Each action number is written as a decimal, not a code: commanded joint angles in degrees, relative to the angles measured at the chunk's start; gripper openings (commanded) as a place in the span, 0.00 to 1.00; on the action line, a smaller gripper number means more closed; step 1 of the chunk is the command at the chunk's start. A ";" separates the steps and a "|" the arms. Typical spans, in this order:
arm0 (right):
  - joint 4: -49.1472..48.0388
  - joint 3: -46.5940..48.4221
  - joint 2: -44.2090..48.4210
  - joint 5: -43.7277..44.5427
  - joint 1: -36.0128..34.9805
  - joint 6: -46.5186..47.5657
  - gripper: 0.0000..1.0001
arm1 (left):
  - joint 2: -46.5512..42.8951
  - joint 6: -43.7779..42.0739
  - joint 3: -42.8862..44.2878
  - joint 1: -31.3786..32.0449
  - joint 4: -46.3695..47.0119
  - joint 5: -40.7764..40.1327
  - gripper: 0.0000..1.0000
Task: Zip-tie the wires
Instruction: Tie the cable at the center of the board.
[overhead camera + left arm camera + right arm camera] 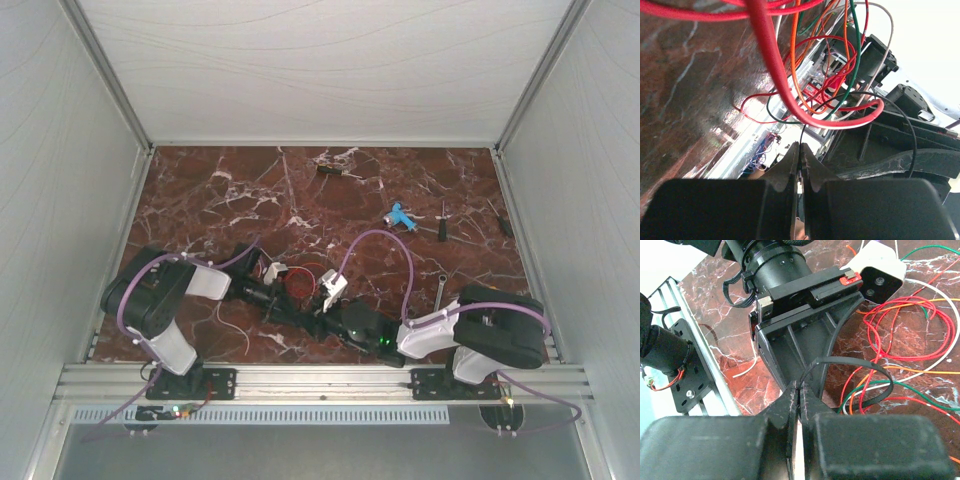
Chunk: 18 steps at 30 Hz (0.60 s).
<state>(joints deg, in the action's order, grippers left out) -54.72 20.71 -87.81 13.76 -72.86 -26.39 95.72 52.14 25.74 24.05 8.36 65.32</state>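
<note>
The wires (300,281) are a loose tangle of thin red, orange, green and white strands on the marble between the two arms. They also show in the left wrist view (847,107) and the right wrist view (879,335). The zip tie (855,360) is a thin black strip curved into a loop around several strands. My right gripper (800,385) is shut on one end of it. My left gripper (800,147) is shut on the other thin end of the zip tie (914,145). The two grippers meet tip to tip in the top view, left (290,298) and right (312,308).
Screwdrivers (330,170) (442,225) and a blue tool (400,215) lie at the back. A small wrench (440,288) lies to the right. A loose white strand (747,370) lies near the front rail (320,380). Purple cables (385,245) arch over the arms.
</note>
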 commanded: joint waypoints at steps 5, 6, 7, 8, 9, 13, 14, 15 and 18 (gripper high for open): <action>0.67 2.40 -1.91 2.49 -3.62 3.31 0.00 | 0.17 2.53 -0.07 0.12 -0.27 1.57 0.00; 0.71 2.53 -2.21 2.92 -4.06 3.67 0.00 | 0.16 2.53 -0.07 0.12 -0.27 1.61 0.00; 1.00 2.74 -2.58 3.01 -4.32 3.70 0.00 | 0.20 2.53 -0.03 0.12 -0.27 1.65 0.00; 1.13 2.83 -2.89 3.03 -4.50 3.80 0.00 | 0.25 2.53 0.01 0.12 -0.27 1.65 0.00; 1.04 2.84 -3.22 3.03 -4.64 3.79 0.00 | 0.22 2.53 0.02 0.12 -0.20 1.65 0.00; 0.34 3.01 -4.67 2.78 -5.31 3.91 0.00 | 0.27 2.54 0.04 0.12 -0.10 1.72 0.00; 0.36 3.10 -4.94 2.81 -5.42 3.94 0.00 | 0.31 2.53 0.02 0.12 -0.10 1.70 0.00; 0.29 3.14 -5.16 2.65 -5.52 3.96 0.00 | 0.32 2.53 0.02 0.14 -0.12 1.74 0.00; -0.10 2.81 -5.23 2.43 -5.89 3.68 0.00 | 0.29 2.53 0.02 0.08 -0.19 1.78 0.00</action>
<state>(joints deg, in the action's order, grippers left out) -55.02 22.68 -90.98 19.97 -76.58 -22.44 95.72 49.71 25.06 24.05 8.71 65.06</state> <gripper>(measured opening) 0.004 0.003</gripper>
